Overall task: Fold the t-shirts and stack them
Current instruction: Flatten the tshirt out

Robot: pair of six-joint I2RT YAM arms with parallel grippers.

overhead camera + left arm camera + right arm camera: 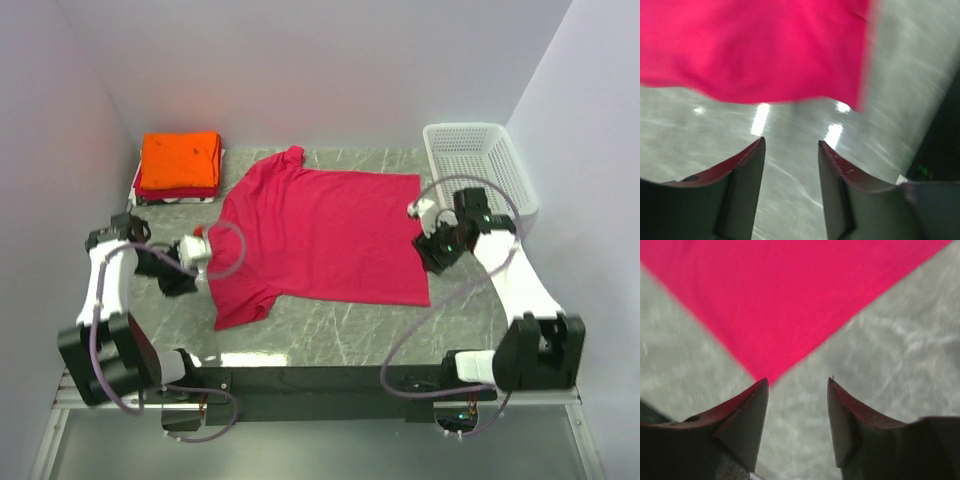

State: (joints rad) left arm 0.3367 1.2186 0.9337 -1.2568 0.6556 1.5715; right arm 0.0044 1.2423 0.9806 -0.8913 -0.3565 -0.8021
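Left gripper (790,142) with jaws apart on nothing, low over bare table (350,330), just short of an edge of the crimson-pink t-shirt (320,235); right gripper (797,381) likewise parted and empty, a corner of the same cloth pointing at the gap between its fingertips. Spread flat across mid-table, hem to the right, 2 sleeves to the left; folded orange t-shirt (180,158) stacked on a red t-shirt (180,190) at the far left corner, well apart from the white mesh basket (470,150) at the far right.
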